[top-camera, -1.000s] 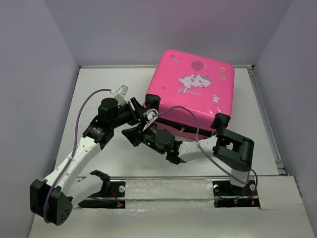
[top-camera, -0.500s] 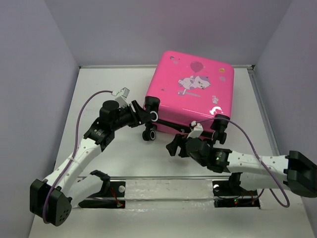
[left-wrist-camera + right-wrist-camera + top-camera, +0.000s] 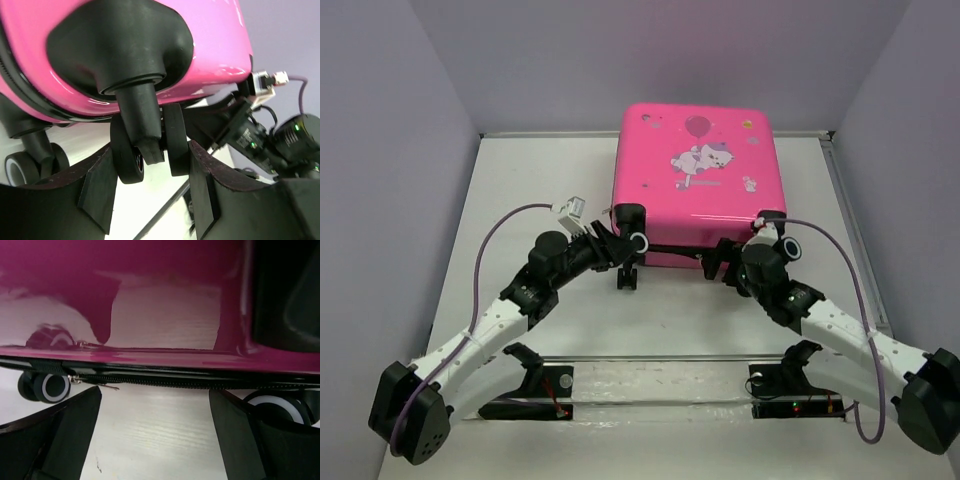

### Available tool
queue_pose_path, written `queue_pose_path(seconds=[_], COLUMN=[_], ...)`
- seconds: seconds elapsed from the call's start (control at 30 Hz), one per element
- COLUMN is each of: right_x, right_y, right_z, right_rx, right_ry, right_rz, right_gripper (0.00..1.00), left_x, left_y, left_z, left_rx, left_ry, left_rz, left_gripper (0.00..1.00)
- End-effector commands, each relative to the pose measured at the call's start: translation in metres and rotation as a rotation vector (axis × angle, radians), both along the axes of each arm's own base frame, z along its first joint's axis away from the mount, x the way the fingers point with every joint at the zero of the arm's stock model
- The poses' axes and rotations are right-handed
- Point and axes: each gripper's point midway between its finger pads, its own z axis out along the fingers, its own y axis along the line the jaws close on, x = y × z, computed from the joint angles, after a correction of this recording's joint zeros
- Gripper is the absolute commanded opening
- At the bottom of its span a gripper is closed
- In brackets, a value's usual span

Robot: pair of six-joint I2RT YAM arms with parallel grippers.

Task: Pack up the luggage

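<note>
The luggage (image 3: 695,185), a hot-pink hard-shell case with a cartoon animal and balloon print, lies flat with its printed side up at the back middle of the table. My left gripper (image 3: 621,256) is at its near-left corner. In the left wrist view that gripper (image 3: 150,167) is shut on a black twin wheel (image 3: 147,150), with a finger pressed against each side. My right gripper (image 3: 722,264) stands open at the case's near edge. In the right wrist view its fingers (image 3: 70,435) flank bare table below the black zipper line (image 3: 165,380), and a zipper pull (image 3: 76,380) shows at the left.
White-ringed wheels (image 3: 790,247) stick out at the case's near corners. Low rims (image 3: 850,230) bound the white table, with grey walls behind and at both sides. A metal strip (image 3: 660,360) runs along the near edge by the arm bases. Purple cables (image 3: 495,225) loop over both arms.
The luggage has swung from skewed and tipped up to square and flat. My right arm swept from under its left side to the right and its gripper opened. The left gripper kept its hold on the wheel.
</note>
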Motion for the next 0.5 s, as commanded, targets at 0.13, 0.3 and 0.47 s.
queue_pose_path(seconds=[0.13, 0.3, 0.47], right_x=[0.044, 0.027, 0.015], right_y=[0.047, 0.063, 0.064], right_z=[0.077, 0.065, 0.041], right_rx=[-0.045, 0.043, 0.157], right_ry=[-0.289, -0.262, -0.250], right_rz=[0.453, 0.559, 0.528], right_gripper=[0.92, 0.84, 0.71], left_x=[-0.039, -0.043, -0.044], left_y=[-0.024, -0.031, -0.040], left_z=[0.029, 0.045, 0.061], left_rx=[-0.128, -0.194, -0.251], left_ry=[-0.102, -0.120, -0.133], left_rz=[-0.143, -0.150, -0.170], left_gripper=[0.06, 0.06, 0.06])
